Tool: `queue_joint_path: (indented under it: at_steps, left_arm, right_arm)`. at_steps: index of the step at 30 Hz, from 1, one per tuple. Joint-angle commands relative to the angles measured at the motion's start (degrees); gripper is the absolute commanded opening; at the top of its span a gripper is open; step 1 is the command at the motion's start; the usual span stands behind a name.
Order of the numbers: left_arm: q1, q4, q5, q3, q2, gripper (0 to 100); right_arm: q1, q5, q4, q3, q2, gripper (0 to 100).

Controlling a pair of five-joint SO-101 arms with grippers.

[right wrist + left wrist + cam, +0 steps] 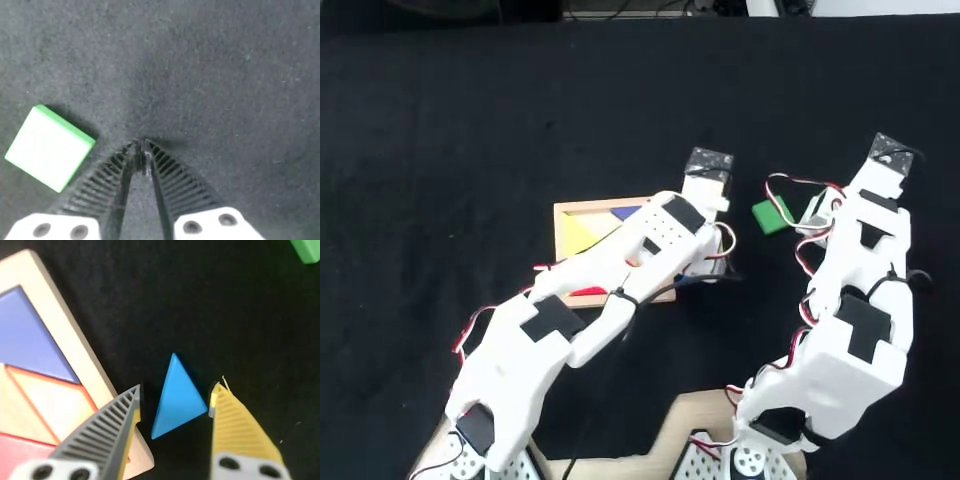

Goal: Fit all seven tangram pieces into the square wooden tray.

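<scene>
The square wooden tray (610, 207) lies mid-table with yellow, blue and red pieces in it. In the left wrist view its rim (75, 340) frames a violet-blue piece (30, 335), a pale piece (55, 400) and a red piece (20, 452). A blue triangle (177, 397) lies on the black cloth just outside that rim. My left gripper (175, 390) is open around it, the yellow finger (237, 425) at its corner and the grey finger (112, 432) slightly apart from it. A green square (772, 215) (49, 146) lies right of the tray. My right gripper (140, 150) is shut and holds nothing beside it.
Black cloth covers the table, with free room at the far side and on the left. The left arm (570, 320) stretches over the tray's near half. The right arm (850, 300) stands at the right. The arm bases sit on a wooden board (700, 410) at the near edge.
</scene>
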Motion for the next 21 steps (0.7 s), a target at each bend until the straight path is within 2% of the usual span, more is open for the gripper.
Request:
queue_joint_path:
  at_steps: [1,13,21]
  left_arm:
    - [-1.27,0.62,-1.58,-2.24,-0.53,23]
    - [-0.75,0.53,-13.10,-3.91,-0.79,23]
    - [0.57,-1.41,-14.59,-4.44,-0.53,23]
  right_arm:
    - [0.35,-0.62,0.35,-2.95,-0.22,1.1]
    - [-0.62,-0.53,0.35,-3.03,-0.22,1.1]
    - [-0.70,-0.53,0.35,-3.03,-0.22,1.1]
